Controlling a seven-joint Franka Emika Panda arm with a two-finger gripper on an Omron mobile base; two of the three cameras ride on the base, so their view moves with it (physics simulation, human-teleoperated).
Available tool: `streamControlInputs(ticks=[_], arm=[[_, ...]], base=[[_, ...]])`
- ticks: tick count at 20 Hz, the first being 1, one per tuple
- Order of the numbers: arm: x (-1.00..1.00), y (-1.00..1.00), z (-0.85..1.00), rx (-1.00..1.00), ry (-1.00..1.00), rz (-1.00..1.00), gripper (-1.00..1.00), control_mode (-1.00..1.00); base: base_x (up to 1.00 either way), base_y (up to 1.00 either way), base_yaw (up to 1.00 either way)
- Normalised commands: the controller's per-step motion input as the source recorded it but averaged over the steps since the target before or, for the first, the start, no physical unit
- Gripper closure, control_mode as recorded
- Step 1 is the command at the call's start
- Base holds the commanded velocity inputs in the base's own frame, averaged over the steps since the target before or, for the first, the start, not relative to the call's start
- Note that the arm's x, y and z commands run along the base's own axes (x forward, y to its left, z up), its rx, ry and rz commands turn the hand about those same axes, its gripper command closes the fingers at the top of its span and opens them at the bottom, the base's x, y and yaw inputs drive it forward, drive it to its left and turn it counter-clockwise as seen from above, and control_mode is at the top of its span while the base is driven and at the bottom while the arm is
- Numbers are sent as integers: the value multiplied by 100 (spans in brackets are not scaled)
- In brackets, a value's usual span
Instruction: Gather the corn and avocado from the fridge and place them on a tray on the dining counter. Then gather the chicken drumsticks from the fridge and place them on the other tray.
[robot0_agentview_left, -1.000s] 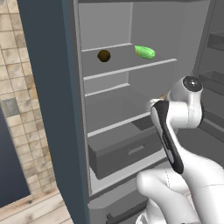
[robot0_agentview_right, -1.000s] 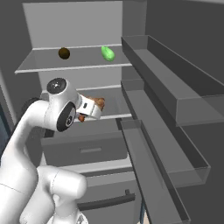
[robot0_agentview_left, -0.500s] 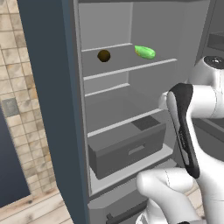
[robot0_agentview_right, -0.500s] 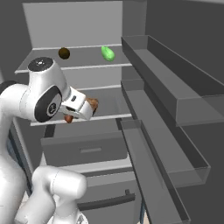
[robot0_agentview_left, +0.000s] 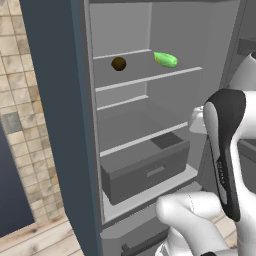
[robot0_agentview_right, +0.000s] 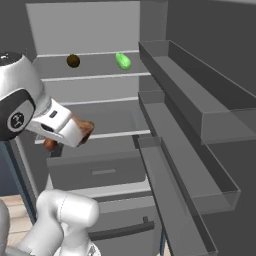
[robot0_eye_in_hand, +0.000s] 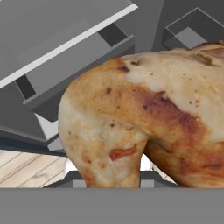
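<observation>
- Chicken drumstick: held in the gripper, jaws closed tight on it, in front of the open fridge at middle-shelf level.
- Right base view: brown meat shows at the white hand's tip and again just below it.
- Hand view: browned skin close up, drawer behind; fingertips hidden by the meat.
- Left base view: the arm's dark link covers the hand.
- Top shelf: avocado left, corn right, well apart.
</observation>
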Motion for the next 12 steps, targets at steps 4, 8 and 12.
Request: streamControlInputs(ticks=[4,8,12], arm=[[-72,19,6,0,0,-6,100,-100],[-46,3,0,0,-6,-7,100,-100],[-3,0,0,0,0,0,100,-100]], base=[[0,0,0],[0,0,0],[0,0,0]])
